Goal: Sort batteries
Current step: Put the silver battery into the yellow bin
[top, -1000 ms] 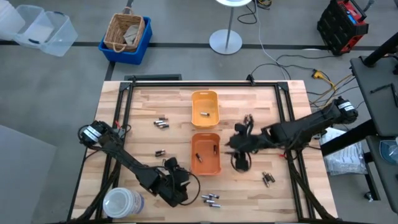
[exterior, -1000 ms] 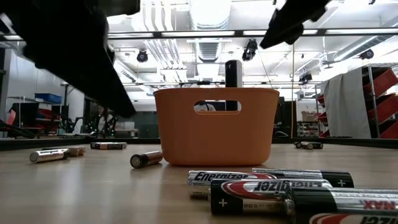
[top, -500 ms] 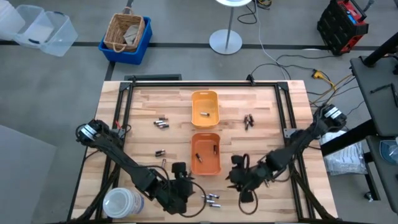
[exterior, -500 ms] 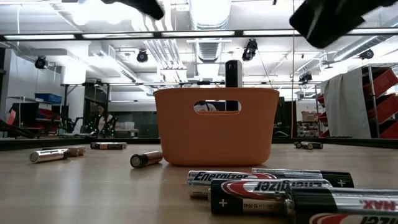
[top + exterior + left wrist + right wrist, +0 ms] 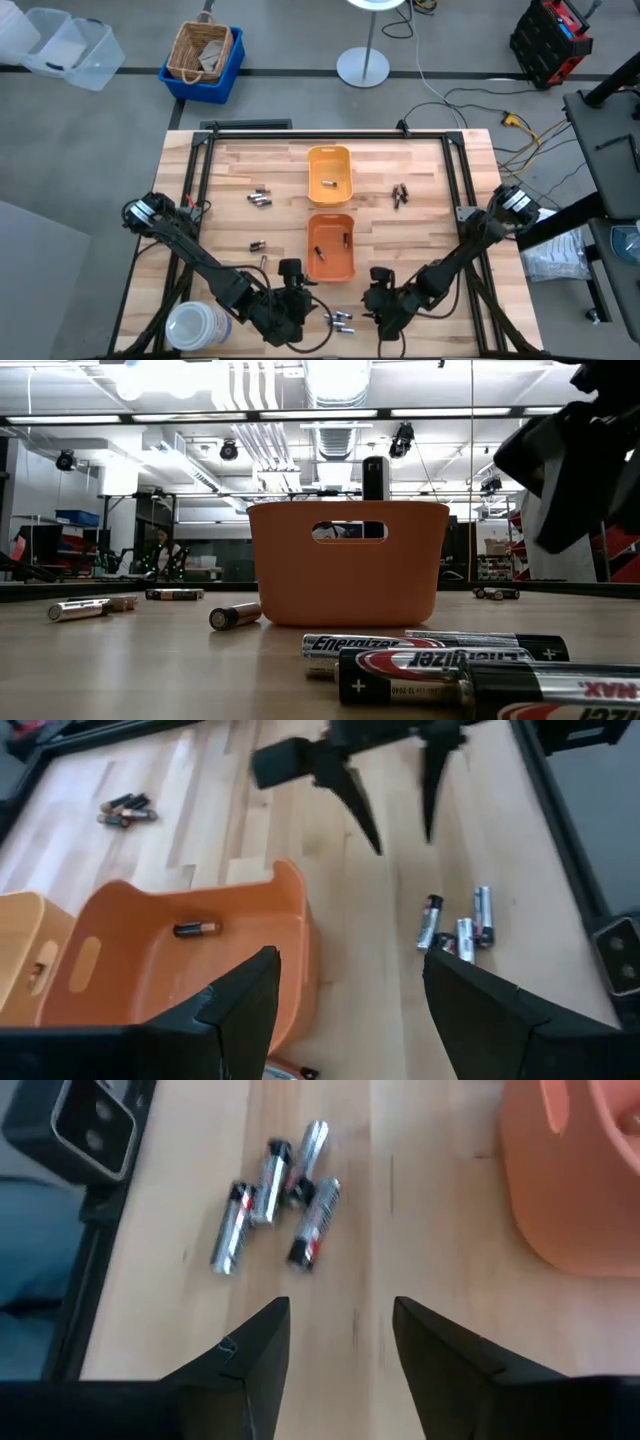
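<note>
Sorting looks barely begun: a few batteries (image 5: 341, 238) lie in the trays (image 5: 330, 247) beyond both wide-open, empty hands, right hand (image 5: 380, 308) and left hand (image 5: 291, 300), which flank a loose cluster (image 5: 339, 320) on the counter (image 5: 420, 215).

Even, bright overhead light falls on the table (image 5: 240, 235), with only faint, soft shadows. At table height, ceiling strip lights (image 5: 330, 412) glare white, and the right arm (image 5: 580, 465) is a dark, blurred silhouette against them. Both wrist views are soft: the batteries (image 5: 275, 1195) ahead of the right hand (image 5: 340, 1342) smear slightly
</note>
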Robot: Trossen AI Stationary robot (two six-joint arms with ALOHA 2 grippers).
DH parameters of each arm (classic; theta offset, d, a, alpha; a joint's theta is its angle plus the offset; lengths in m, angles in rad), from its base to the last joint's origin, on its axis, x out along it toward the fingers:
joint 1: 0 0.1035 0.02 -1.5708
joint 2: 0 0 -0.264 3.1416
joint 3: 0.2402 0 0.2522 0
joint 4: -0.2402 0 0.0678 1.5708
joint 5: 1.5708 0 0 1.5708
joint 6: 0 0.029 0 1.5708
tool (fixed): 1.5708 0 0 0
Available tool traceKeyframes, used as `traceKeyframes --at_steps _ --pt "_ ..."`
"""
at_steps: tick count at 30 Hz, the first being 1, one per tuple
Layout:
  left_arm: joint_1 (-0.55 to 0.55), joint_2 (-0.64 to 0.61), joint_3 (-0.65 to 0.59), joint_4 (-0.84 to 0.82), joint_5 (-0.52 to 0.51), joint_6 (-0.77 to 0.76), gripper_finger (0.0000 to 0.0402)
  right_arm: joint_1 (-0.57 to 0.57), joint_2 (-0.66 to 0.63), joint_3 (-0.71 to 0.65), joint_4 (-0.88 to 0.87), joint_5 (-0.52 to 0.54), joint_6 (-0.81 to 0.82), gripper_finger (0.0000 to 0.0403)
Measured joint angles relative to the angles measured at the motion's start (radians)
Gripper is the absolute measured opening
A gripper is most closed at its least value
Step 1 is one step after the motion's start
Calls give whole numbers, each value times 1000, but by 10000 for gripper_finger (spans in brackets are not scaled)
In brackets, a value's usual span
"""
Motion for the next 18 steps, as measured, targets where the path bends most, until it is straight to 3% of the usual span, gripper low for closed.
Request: traceKeyframes --at_steps 12,18 --pt "1 1 -1 1 -75 0 225 15 92 1 222 80 16 196" --pt "1 0 -1 1 -77 -5 225 15 128 1 239 98 31 195"
